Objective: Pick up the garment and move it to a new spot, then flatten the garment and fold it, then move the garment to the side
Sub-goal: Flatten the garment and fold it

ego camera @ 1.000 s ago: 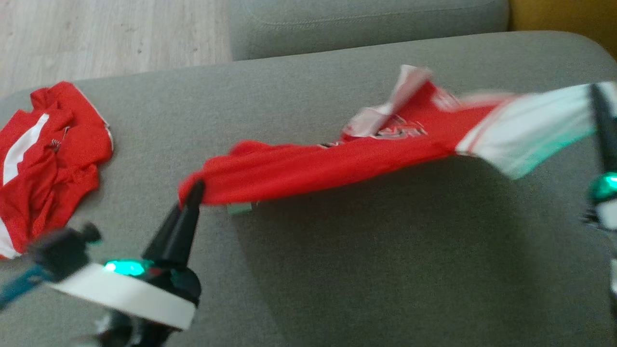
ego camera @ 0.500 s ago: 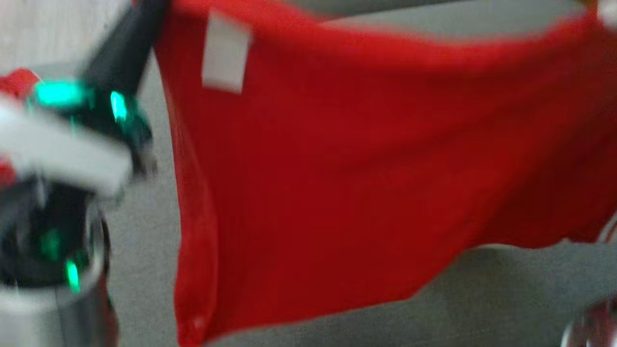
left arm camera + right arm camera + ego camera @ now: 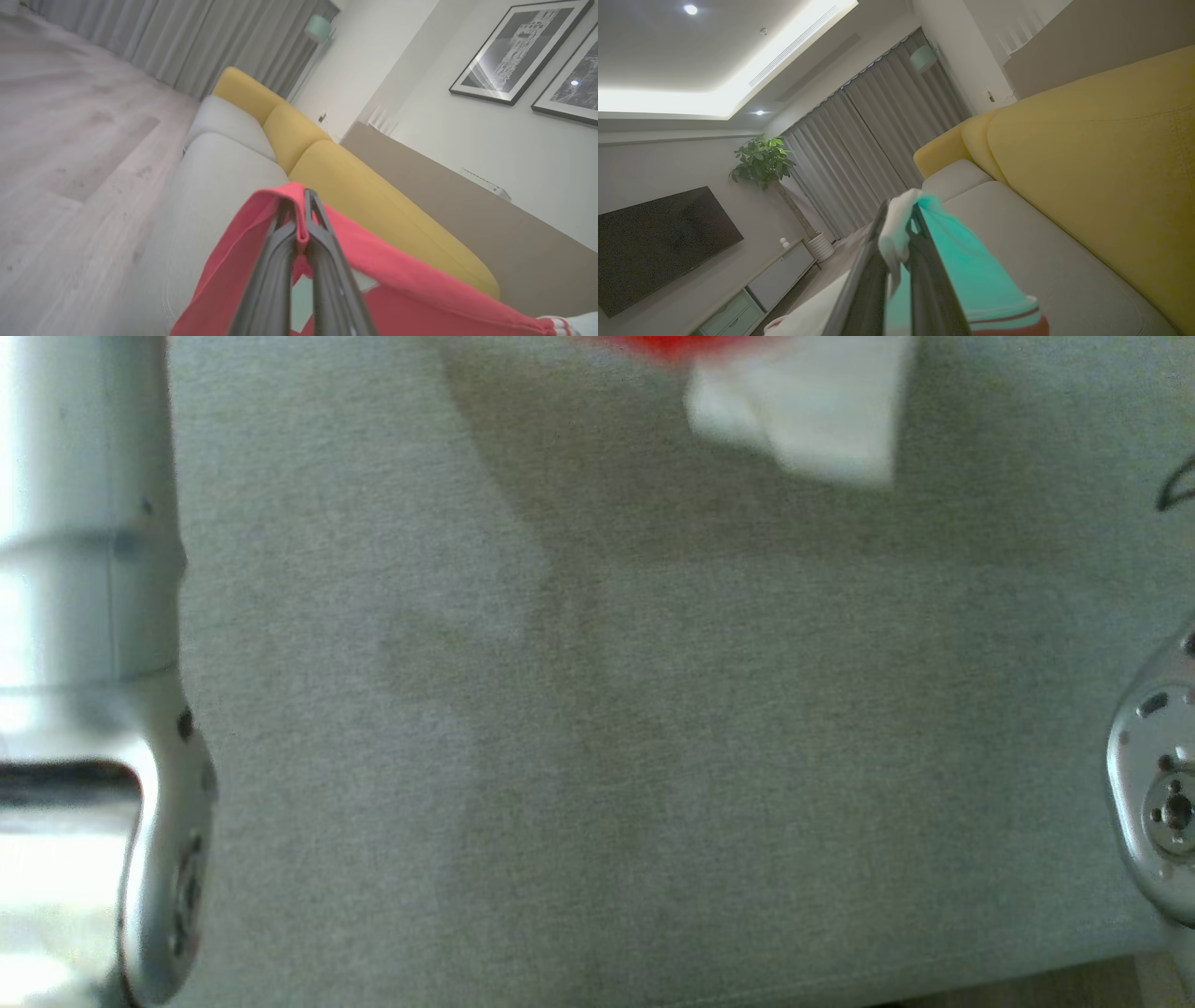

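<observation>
Lifting: left gripper [image 3: 301,212] is pinched tight on a red edge of the shirt [image 3: 411,294], and right gripper [image 3: 900,212] is clamped on its white sleeve. A second ago the shirt sagged low over the cushion [image 3: 597,728]. Now it hangs raised and stretched between both arms, its bottom edge at the head view's top. Probably about to lay it flat. Yellow backrest [image 3: 373,196] sits behind.

Garment [image 3: 794,415] blurred, cut by head view's top edge; left forearm [image 3: 84,569] cropped at left edge.
</observation>
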You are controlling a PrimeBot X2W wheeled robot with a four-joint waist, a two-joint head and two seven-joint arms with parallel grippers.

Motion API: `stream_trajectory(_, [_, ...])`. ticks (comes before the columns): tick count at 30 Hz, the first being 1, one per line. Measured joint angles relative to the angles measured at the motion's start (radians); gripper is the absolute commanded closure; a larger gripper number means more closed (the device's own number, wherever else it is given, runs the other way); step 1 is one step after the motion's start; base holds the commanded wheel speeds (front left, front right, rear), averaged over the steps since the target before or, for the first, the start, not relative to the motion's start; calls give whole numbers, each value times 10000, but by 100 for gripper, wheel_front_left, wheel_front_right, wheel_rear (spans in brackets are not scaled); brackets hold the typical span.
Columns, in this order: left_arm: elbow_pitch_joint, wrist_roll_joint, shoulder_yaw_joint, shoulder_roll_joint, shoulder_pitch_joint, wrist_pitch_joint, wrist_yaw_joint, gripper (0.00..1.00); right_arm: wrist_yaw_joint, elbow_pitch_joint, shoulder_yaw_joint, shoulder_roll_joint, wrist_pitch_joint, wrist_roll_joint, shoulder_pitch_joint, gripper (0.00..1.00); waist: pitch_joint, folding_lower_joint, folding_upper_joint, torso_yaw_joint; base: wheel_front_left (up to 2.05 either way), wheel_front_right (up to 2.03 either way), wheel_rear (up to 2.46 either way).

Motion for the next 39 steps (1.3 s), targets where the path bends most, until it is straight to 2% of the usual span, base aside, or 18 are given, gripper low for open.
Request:
stream_trajectory(4, [1499,334,-21,119,-476,-1078,-700,100,0,826,892,0,-890,48,-137,100,23,-5,1,-200,0,0,0])
stream_trajectory(6, [2069,349,-6,148,-252,-1471,-1030,100,0,1030,1195,-2,-1246,104,323,100,-17,-4,1,-291,0,0,0])
stream_trajectory(8, [2326,355,-157,161,453,-1852,-1555,100,0,1018,1532,-4,-1505,602,1244,100,-117,-5,1,-333,0,0,0])
stream_trajectory(9, [2326,355,-157,161,453,-1852,-1555,100,0,1018,1532,-4,-1505,602,1244,100,-117,-5,1,-333,0,0,0])
stream_trajectory(12, [2349,566,-550,303,2317,-2422,-2006,100,0,564,2199,0,-1693,1043,3421,100,-368,-5,1,-376,0,0,0])
stream_trajectory(18, [1026,69,-571,422,6880,-2959,-2159,100,0,-802,2466,-153,-1779,1620,7678,100,-839,-6,1,-440,0,0,0])
stream_trajectory(22, [-646,-13,-663,416,9380,-3037,-1958,100,0,-1891,2197,-253,-1818,1647,9623,100,-1244,-8,1,-338,0,0,0])
stream_trajectory(24, [-2034,-282,-742,240,11061,-2911,-1687,100,0,-2801,1916,-374,-1609,1350,11209,100,-1578,-9,1,-162,0,0,0])
stream_trajectory(32, [-5574,-589,-1149,102,14982,-2197,-451,100,0,-5567,1078,-36,-82,119,15195,100,-2172,-9,2,308,0,0,0])
stream_trajectory(36, [-6683,-976,-1315,136,16286,-1588,-21,100,0,-6389,794,207,341,75,16099,100,-2140,-9,2,354,0,0,0])
stream_trajectory(39, [-7131,-1151,-1289,244,16112,-1101,276,100,0,-6729,644,230,604,75,15833,100,-2028,-6,1,357,0,0,0])
